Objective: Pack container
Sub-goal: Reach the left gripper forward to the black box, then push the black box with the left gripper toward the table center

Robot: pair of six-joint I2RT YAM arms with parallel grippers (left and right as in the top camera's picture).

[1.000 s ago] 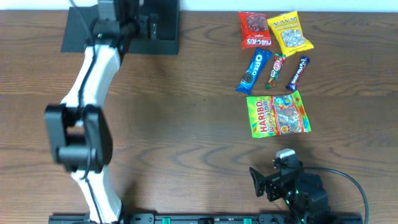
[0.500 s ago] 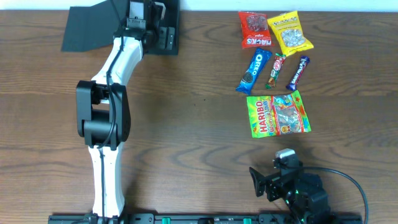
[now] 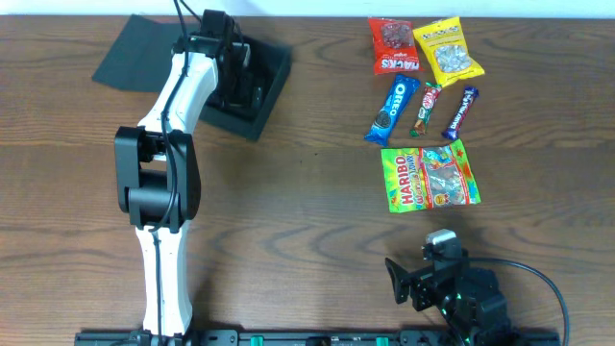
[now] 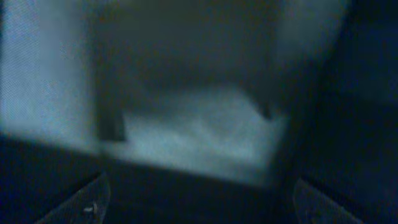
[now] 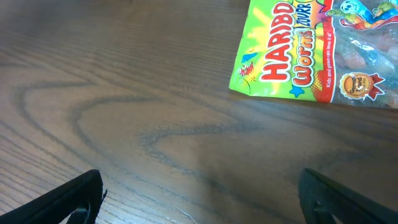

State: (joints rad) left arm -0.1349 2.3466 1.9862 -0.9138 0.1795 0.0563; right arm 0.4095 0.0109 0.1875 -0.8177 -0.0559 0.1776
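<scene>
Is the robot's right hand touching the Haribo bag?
Apart. The right wrist view shows bare table between the right gripper and the Haribo bag.

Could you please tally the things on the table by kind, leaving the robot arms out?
Snack bags: 3, the red bag, the yellow bag and the Haribo bag.
Slim packs: 3, the Oreo pack, the red-green bar and the dark blue bar.
Boxes: 1, the container.
Total: 7.

Dark grey-teal container (image 3: 274, 85), blue Oreo packet (image 3: 392, 109), yellow-green Haribo bag (image 3: 430, 176) (red lettering), brown wood-grain table (image 3: 307, 211).
</scene>
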